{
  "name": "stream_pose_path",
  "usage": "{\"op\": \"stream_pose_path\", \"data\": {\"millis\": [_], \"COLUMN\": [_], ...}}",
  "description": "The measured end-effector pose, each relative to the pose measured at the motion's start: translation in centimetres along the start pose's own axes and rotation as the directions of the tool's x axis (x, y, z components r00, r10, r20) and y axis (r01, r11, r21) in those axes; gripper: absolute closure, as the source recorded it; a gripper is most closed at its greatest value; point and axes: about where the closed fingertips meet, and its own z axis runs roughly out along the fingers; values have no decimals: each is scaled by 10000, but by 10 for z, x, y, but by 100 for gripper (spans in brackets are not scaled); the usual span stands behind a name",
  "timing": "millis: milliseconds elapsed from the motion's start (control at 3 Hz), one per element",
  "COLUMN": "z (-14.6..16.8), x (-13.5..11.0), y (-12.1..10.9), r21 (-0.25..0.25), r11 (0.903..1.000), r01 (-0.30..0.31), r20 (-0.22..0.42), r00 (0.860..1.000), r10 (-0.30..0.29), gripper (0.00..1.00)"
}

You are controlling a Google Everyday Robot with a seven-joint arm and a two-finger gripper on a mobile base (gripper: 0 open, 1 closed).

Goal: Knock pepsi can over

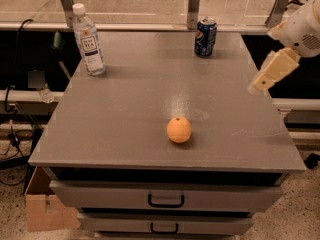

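Observation:
The pepsi can (205, 36), dark blue with a red-and-white logo and silver top, stands upright at the far edge of the grey table (125, 114), right of centre. My gripper (267, 78) hangs over the table's right edge, its cream-coloured finger pointing down-left, well to the right of the can and nearer to me. It touches nothing.
A clear plastic water bottle (88, 40) with a white cap stands at the far left. An orange fruit (179, 130) lies near the table's front centre. Metal posts and a rail run behind the table. Drawers sit below the front edge, and a cardboard box (42, 211) is on the floor at left.

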Motion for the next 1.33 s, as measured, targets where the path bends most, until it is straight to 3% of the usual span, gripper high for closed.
{"op": "stream_pose_path", "data": {"millis": [333,667,1000,1333], "z": [36,75,75,91], "x": [-18,-49,-49,-58], "y": [-48,-100,-98,-112], "r21": [105,-113,-134,-57], "r11": [9948,9817,9819,9716], "r01": [-1016,-1903,-1891,-2365], "r20": [1227,2627,2602,3168], "r00": [9874,9467,9475,9212], "r10": [995,1865,1860,2261], "gripper": [0,0,0,0]}}
